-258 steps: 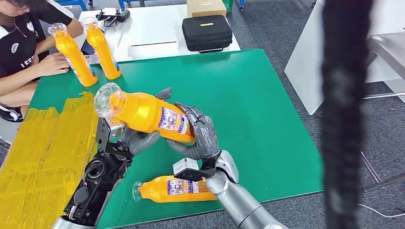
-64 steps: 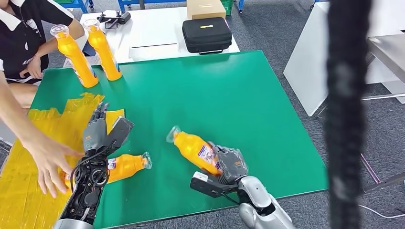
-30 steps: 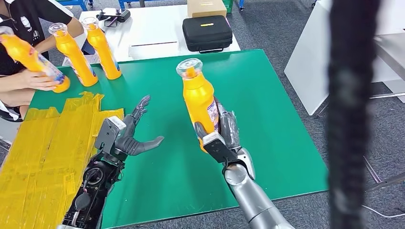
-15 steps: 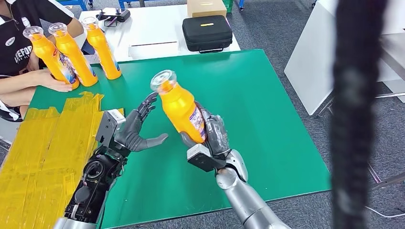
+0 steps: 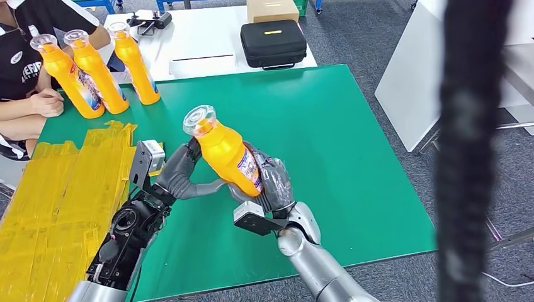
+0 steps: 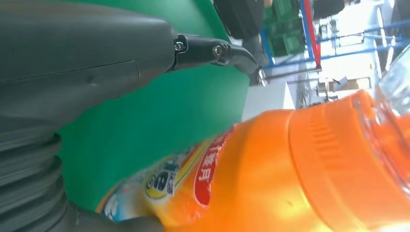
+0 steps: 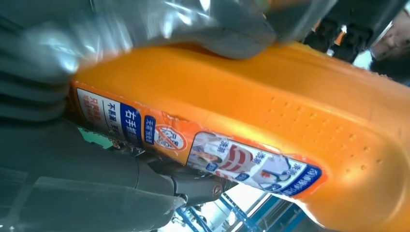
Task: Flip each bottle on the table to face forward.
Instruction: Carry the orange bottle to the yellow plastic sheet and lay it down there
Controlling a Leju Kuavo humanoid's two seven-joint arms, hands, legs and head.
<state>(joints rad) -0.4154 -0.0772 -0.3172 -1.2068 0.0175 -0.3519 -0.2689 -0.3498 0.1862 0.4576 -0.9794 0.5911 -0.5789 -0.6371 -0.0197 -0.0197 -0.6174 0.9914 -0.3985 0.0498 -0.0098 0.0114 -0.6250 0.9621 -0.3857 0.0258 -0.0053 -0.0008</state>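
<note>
Bottle (image 5: 225, 151) tilted, cradled between robot hands

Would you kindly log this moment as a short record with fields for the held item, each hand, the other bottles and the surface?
held item: orange bottle, tilted, clear cap toward the person, lifted off the mat
right hand: grips the bottle's lower body
left hand: touches the bottle, thumb under it
other bottles: three standing bottles at the far left corner
surface: green mat
bystander: person seated at far left
</note>
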